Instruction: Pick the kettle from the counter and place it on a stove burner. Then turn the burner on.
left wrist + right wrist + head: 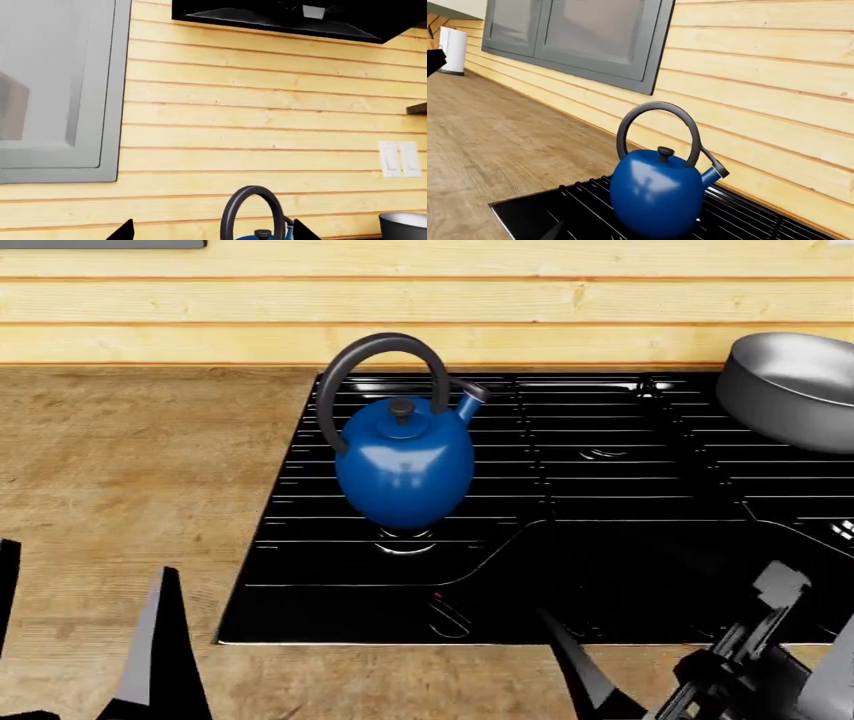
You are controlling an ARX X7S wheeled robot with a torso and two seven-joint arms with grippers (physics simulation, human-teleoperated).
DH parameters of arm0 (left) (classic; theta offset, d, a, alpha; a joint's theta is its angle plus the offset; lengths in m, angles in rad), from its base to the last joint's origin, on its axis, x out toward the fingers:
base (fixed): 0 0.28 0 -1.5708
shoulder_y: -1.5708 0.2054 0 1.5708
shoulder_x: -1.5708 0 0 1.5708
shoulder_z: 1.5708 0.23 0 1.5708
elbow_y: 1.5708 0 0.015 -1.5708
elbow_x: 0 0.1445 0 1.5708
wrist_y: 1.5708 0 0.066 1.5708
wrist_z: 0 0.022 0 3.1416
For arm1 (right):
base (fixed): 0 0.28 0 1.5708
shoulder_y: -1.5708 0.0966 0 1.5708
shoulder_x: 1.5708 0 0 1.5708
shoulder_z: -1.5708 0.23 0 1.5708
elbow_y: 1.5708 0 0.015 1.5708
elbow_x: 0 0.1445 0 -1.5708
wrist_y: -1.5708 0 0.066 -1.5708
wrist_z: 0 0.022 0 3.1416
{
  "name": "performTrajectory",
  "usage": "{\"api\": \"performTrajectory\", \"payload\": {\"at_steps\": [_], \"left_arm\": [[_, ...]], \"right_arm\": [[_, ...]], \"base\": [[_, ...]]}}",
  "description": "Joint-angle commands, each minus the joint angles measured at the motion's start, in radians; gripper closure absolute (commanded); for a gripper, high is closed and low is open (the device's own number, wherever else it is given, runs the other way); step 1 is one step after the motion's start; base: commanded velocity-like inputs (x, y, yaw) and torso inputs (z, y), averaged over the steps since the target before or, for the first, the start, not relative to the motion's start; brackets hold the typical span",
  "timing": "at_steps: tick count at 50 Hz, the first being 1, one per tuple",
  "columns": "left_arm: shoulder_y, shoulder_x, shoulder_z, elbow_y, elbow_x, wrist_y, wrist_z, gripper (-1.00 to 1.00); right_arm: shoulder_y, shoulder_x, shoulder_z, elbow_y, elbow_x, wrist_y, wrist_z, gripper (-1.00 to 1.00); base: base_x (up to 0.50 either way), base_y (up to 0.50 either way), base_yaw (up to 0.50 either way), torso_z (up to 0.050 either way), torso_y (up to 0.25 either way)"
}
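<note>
Nearest, dark fingers [160, 660] of the left gripper and the right gripper [641, 680] sit in front of the black cooktop [601, 570]; their spread I cannot tell. Beyond, the glossy blue egg-shaped kettle [404, 465] stands upright on the cooktop's ridged grate, seemingly over a burner [404, 540], right of the grainy wooden surface [134, 490]. A grey metal pot [790, 385] sits at the cooktop's far right.

Bright, even, sharp renders; soft glare on the kettle [404, 468], shadows perhaps faint.

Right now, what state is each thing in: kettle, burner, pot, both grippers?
kettle: upright on the cooktop grate, lid on, free of both grippers.
stove burner: under the kettle, no flame visible.
pot: on the cooktop's far right, upright, looks empty.
left gripper: open, over the counter.
right gripper: at the cooktop's front edge, jaw state unclear.
</note>
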Motion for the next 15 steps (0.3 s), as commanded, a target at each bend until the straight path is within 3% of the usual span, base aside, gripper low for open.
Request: {"api": "performTrajectory", "payload": {"at_steps": [1,4,9,15], "left_arm": [[0.19,-0.192,0.027,0.046,0.117,0.215,-0.216,-1.0],[0.231,-0.235,0.037,0.045,0.16,0.262,-0.274,-1.0],[0.264,-0.261,0.041,0.043,0.194,0.294,-0.313,-1.0],[0.27,-0.174,0.022,0.046,0.198,0.283,-0.24,-1.0]], "right_arm": [[-0.513,0.094,0.39,-0.11,-0.023,-0.145,0.05,-1.0],[-0.57,-0.016,0.516,-0.145,-0.004,-0.073,-0.032,-1.0],[-0.566,-0.12,0.602,-0.178,0.027,0.012,-0.119,-1.0],[-0.569,-0.252,0.711,-0.219,0.056,0.106,-0.224,-1.0]], "base": [[0.0,0.0,0.0,0.0,0.0],[0.0,0.0,0.0,0.0,0.0],[0.0,0.0,0.0,0.0,0.0],[0.0,0.0,0.0,0.0,0.0]]}}
